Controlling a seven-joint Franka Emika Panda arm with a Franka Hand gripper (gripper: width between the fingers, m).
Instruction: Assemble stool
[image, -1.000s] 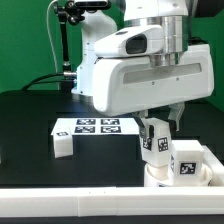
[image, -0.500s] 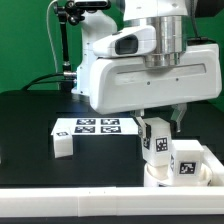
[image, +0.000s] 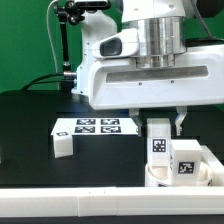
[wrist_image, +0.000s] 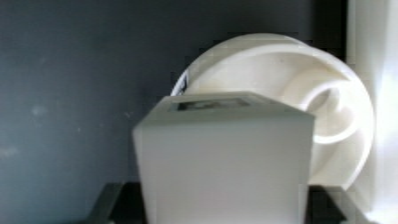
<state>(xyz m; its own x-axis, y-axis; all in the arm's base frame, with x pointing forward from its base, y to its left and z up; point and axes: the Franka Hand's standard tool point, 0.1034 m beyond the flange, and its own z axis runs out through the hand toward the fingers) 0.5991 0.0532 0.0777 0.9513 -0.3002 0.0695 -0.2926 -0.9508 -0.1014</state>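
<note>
The gripper (image: 159, 122), clamped on an upright leg block (image: 158, 147) (long axis vertical), hangs directly above the seat disc (image: 153, 180)

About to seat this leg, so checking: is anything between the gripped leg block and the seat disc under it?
Nothing visible. The held leg block stands right over the seat disc; the second leg block is beside it, toward the exterior view's right, not underneath.

The jaws hold an upright leg block (image: 158, 146) (tag facing the camera) over the seat disc (image: 156, 180); a loose leg block (image: 62, 146) lies just beside the marker board (image: 92, 127).
</note>
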